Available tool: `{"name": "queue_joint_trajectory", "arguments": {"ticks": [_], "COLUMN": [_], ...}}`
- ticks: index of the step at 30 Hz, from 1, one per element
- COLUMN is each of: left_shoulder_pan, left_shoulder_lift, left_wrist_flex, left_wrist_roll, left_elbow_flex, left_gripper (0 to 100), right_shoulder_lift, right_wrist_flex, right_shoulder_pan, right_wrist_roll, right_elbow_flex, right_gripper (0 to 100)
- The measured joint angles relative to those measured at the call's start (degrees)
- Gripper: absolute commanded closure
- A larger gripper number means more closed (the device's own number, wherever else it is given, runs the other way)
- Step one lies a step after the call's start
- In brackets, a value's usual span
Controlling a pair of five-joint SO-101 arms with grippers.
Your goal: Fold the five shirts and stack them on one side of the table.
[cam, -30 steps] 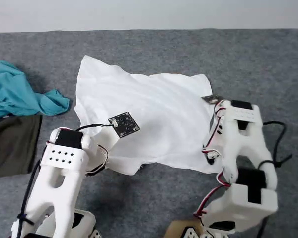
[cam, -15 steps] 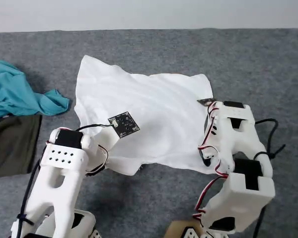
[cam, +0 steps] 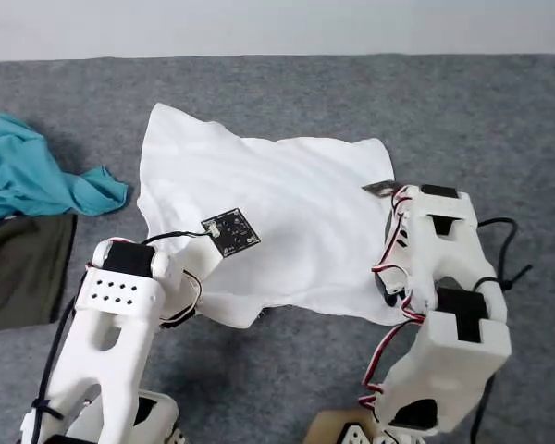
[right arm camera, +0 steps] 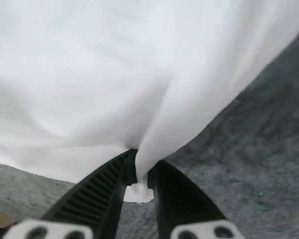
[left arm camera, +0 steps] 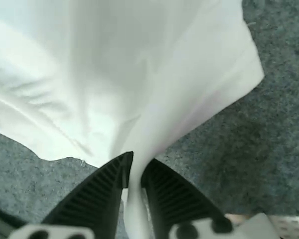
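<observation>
A white shirt (cam: 268,217) lies spread on the grey table (cam: 499,120), its near edge lifted at the left end. My left gripper (left arm camera: 135,172) is shut on the white shirt (left arm camera: 114,79) at the near left edge; its arm (cam: 120,314) stands at the lower left. My right gripper (right arm camera: 142,174) is shut on a pinch of the white shirt (right arm camera: 139,74) at the near right edge, under its arm (cam: 439,277). A teal shirt (cam: 37,176) is bunched at the far left, with a dark olive shirt (cam: 18,264) lying flat just in front of it.
A pale wall (cam: 277,28) runs along the table's far edge. Open grey surface stretches behind the white shirt and off to the right. A small camera board (cam: 231,231) on the left arm hangs over the shirt.
The right arm has shifted a little leftward and swung its upper part in over the shirt's right edge. The left arm and the shirts at the left have stayed put.
</observation>
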Motion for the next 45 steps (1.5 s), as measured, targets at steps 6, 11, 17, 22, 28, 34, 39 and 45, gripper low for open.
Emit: {"name": "queue_joint_trajectory", "arguments": {"ticks": [6,11,17,22,28,34,39,45], "left_shoulder_pan": [0.0,0.0,0.0,0.0,0.0,0.0,0.0,0.0], "left_shoulder_lift": [0.0,0.0,0.0,0.0,0.0,0.0,0.0,0.0], "left_wrist_flex": [2.46,4.22,4.31,4.4,4.4,4.4,4.4,4.4], "left_wrist_roll": [0.0,0.0,0.09,0.53,1.05,1.23,1.23,1.23], "left_elbow_flex": [-3.78,-7.91,-8.44,-8.44,-8.44,-8.44,-8.44,-8.44], "left_gripper": [100,100,100,100,100,100,100,100], "right_shoulder_lift": [-7.91,-14.86,-15.74,-13.98,-6.77,-6.51,-6.51,-6.33], "right_wrist_flex": [0.0,0.0,0.0,0.0,0.0,3.52,10.37,13.01], "right_shoulder_pan": [-0.53,-0.97,-0.88,-0.97,-0.97,-0.97,-1.05,-3.08], "right_wrist_roll": [0.79,1.85,2.29,2.29,2.11,-0.62,-0.18,0.7], "right_elbow_flex": [0.09,0.09,0.09,0.09,0.09,0.09,-3.43,-4.22], "right_gripper": [98.7,98.7,98.7,98.7,89.4,69.5,68.6,68.6]}}
